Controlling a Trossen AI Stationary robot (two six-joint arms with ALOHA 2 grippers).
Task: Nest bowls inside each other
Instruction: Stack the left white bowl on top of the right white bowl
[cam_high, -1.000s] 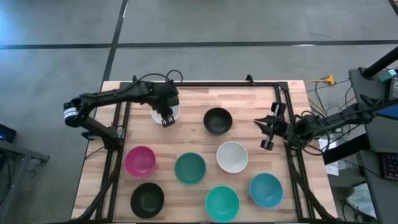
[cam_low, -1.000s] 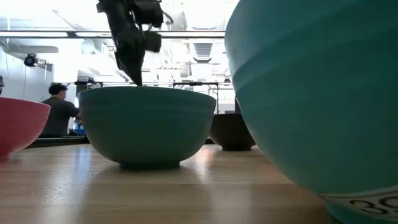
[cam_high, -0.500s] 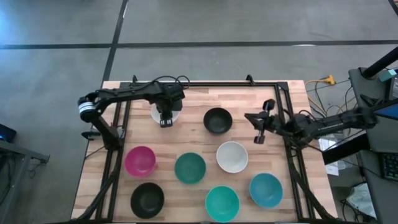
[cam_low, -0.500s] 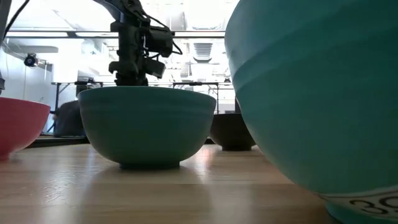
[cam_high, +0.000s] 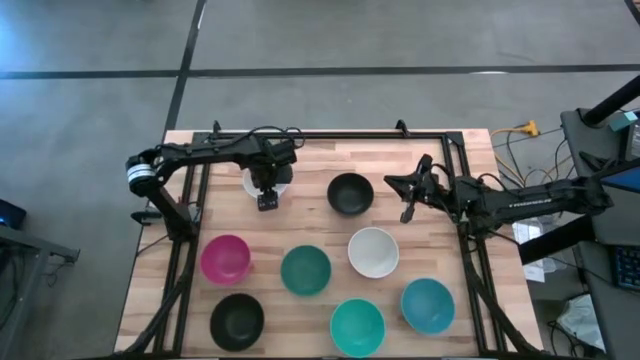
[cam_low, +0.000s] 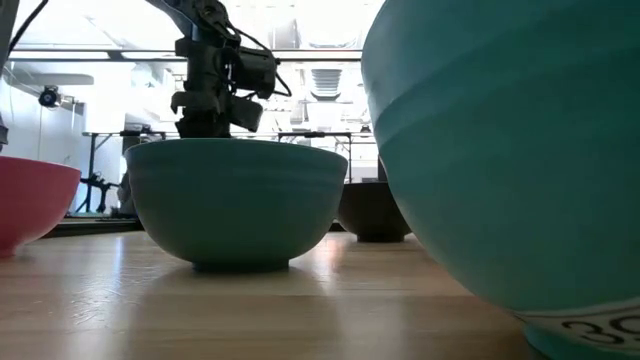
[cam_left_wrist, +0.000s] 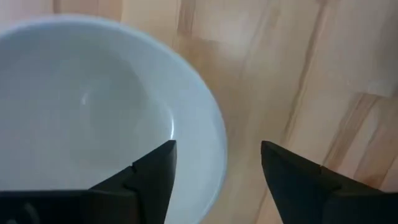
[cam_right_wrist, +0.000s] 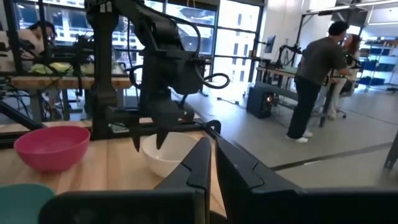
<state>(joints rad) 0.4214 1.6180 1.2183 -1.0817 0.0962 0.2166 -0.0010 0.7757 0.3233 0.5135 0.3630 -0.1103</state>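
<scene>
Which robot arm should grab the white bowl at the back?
Left. The left gripper hangs open right over that white bowl's rim, while the right gripper, fingers shut, is beside the black bowl.

white bowl (cam_high: 253, 183) far left, upright | black bowl (cam_high: 350, 193) beside | second row: magenta (cam_high: 225, 258), dark teal (cam_high: 305, 270), white (cam_high: 373, 252) | near row: black (cam_high: 237, 320), turquoise (cam_high: 357, 326), blue (cam_high: 428, 305) | all separate, none nested
</scene>
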